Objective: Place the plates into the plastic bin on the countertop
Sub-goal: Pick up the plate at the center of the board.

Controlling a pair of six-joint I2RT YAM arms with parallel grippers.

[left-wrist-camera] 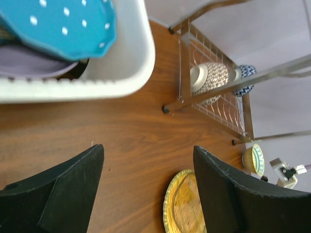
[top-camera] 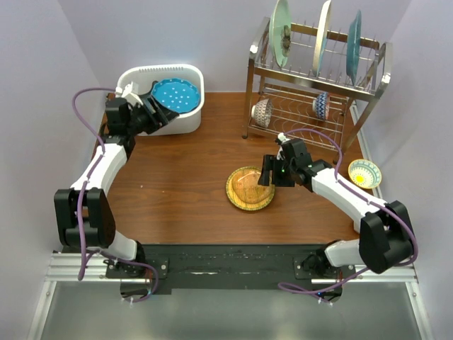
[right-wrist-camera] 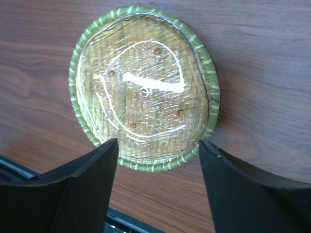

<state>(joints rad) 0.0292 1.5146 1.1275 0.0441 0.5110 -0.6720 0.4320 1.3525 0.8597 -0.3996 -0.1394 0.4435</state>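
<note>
**Right gripper** (right-wrist-camera: pixel 158 143): jaws parted wide, nothing clasped. Its two black fingers (right-wrist-camera: pixel 73 189) stand to either side of the near rim of the amber plate (right-wrist-camera: pixel 146 87). The tips do not touch the plate.

**Amber plate**: round and glossy, with a honey-brown centre of woven-looking texture. It carries white streaks of reflected light, and its rim is green with pale stripes. It lies flat, face up, on the countertop (right-wrist-camera: pixel 262 58), toward the front middle, directly below and just ahead of the right gripper. It is well apart from the plastic bin (left-wrist-camera: pixel 73 90).

**Left gripper** (left-wrist-camera: pixel 148 149): jaws parted, empty. It hangs over bare wood just beside the bin's near wall.

**Plastic bin**: white, with rounded corners and a ridged rim, standing at the far left of the countertop.
- Blue dotted plate (left-wrist-camera: pixel 63 24): teal-blue with white dots and a scalloped edge, uppermost in the bin.
- Lavender plate (left-wrist-camera: pixel 29 65): beneath the blue one, mostly hidden.

**Wire dish rack** (top-camera: pixel 318 78): steel, standing at the far right of the countertop.
- Upper tier: three upright plates (top-camera: pixel 324 28) on edge, pale green, cream and teal.
- Lower tier: two patterned bowls (top-camera: pixel 262 112), tipped on their sides.

**Small bowl** (top-camera: pixel 364 173): yellow with blue markings. It sits on the countertop beside the right arm, to the right of the amber plate.
</note>
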